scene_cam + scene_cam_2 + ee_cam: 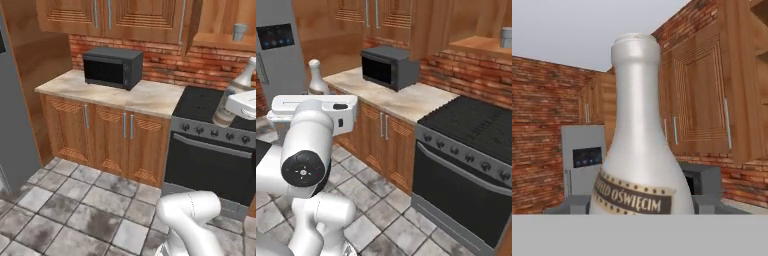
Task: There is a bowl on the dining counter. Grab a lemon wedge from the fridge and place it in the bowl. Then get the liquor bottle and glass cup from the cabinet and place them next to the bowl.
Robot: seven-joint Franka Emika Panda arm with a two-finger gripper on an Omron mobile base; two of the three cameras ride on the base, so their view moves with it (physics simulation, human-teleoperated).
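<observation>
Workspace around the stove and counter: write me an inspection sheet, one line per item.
Surface: marble counter beside the black stove; grey tiled floor.
Job's things: liquor bottle upright in the gripper, seen in front of the stove in the left base view; glass cup on an upper shelf.
Clutter: black microwave on the counter.
Grippers: gripper closed around the bottle's lower body; fingers hidden.
Cables: nothing seen.
Surroundings: brick wall, wooden cabinets above and below, grey fridge at the counter's far end.
</observation>
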